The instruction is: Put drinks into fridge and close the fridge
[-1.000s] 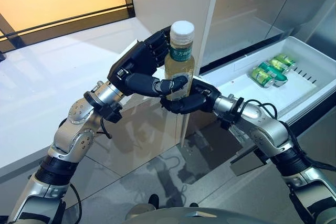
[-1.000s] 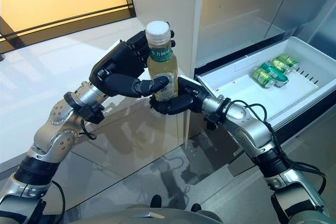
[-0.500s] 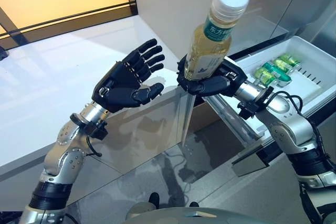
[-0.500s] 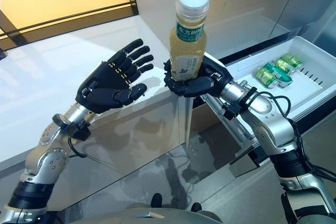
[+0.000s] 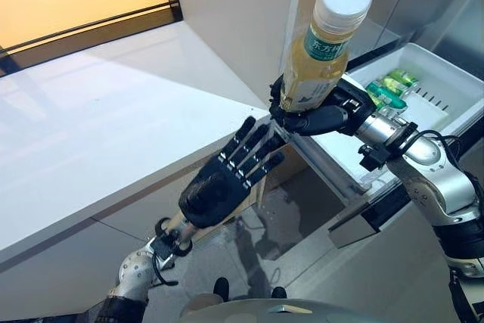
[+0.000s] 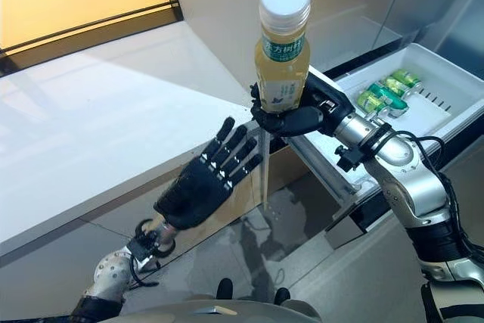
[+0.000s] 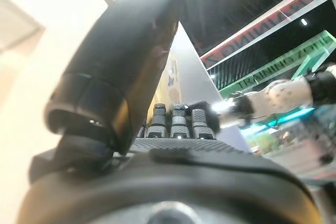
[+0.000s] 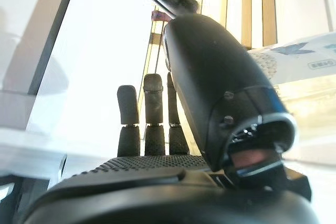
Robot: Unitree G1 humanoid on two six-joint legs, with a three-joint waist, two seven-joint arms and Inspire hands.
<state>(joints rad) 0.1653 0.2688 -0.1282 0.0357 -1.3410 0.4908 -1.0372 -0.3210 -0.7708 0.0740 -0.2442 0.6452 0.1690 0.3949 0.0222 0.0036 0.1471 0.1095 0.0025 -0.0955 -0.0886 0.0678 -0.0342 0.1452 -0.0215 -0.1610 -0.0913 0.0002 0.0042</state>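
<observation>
A bottle [image 5: 324,54] of yellow drink with a white cap and a green label stands upright in my right hand [image 5: 316,116]. The fingers and thumb are curled round its lower part, and the hand holds it in the air over the near left corner of the open white fridge drawer [image 5: 452,85]. The bottle also shows beside the thumb in the right wrist view [image 8: 296,74]. Green cans [image 5: 389,87] lie in the drawer. My left hand [image 5: 227,184] is open and empty, fingers straight, lower down and left of the bottle, in front of the counter's edge.
A white counter [image 5: 91,126] runs along the left. The grey fridge body [image 5: 242,13] rises behind the bottle. The drawer juts out at the right, with a dark gap under it. Glossy floor lies below.
My left hand has dropped down from the bottle, turning its back up. My right hand has carried the bottle a little right, toward the drawer. The camera has shifted too.
</observation>
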